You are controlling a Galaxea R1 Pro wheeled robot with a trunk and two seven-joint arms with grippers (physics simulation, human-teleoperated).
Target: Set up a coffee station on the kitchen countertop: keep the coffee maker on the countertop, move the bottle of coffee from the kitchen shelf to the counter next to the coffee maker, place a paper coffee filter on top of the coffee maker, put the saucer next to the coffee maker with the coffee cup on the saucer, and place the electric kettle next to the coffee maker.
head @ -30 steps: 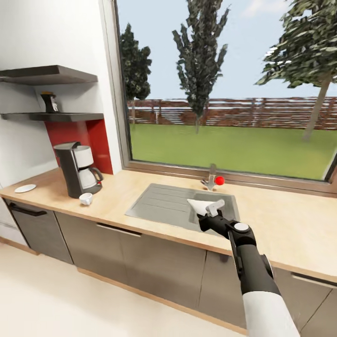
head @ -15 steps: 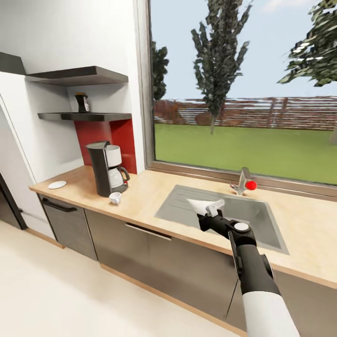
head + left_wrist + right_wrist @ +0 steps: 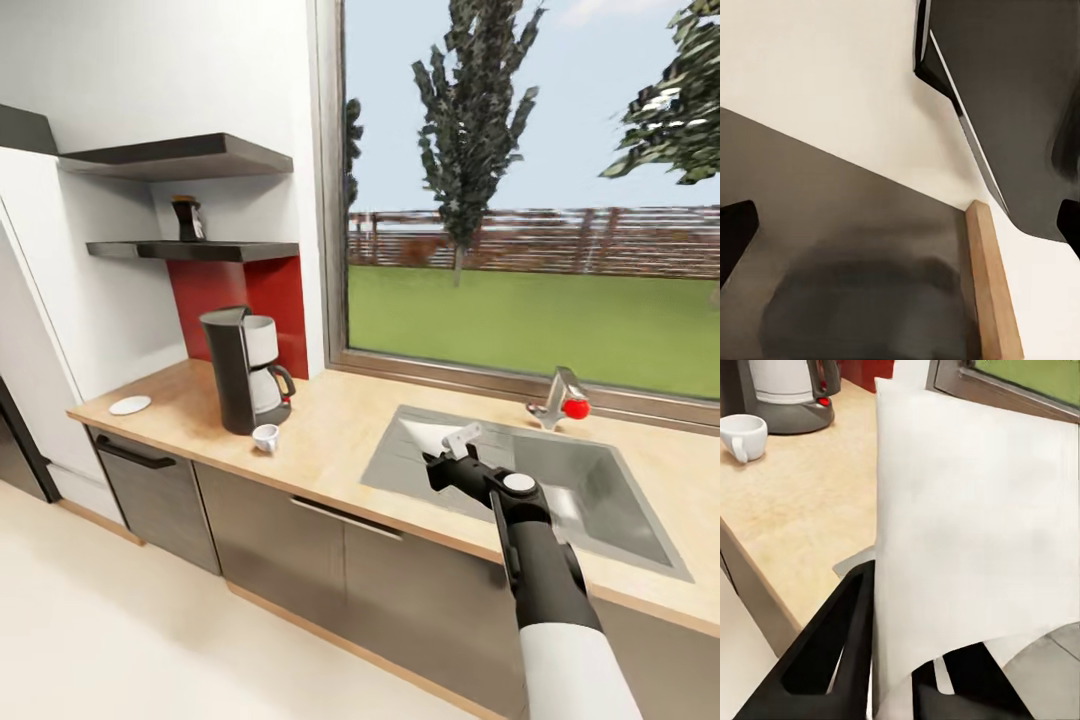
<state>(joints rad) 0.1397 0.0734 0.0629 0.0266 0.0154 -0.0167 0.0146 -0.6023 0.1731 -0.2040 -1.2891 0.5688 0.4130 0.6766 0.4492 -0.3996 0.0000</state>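
Long light beige wood-grain countertop (image 3: 330, 430), matt, around a brushed grey metal sink (image 3: 610, 500). Above the sink, a thin white matt paper coffee filter (image 3: 975, 547). Black glossy slab shelf (image 3: 200, 250) above the black plastic coffee maker (image 3: 245, 370).

The paper coffee filter (image 3: 967, 532) hides the right pincer's (image 3: 896, 660) upper fingers.

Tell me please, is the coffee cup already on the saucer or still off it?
Off it. The coffee cup stands on the countertop before the coffee maker; the saucer lies bare to its left.
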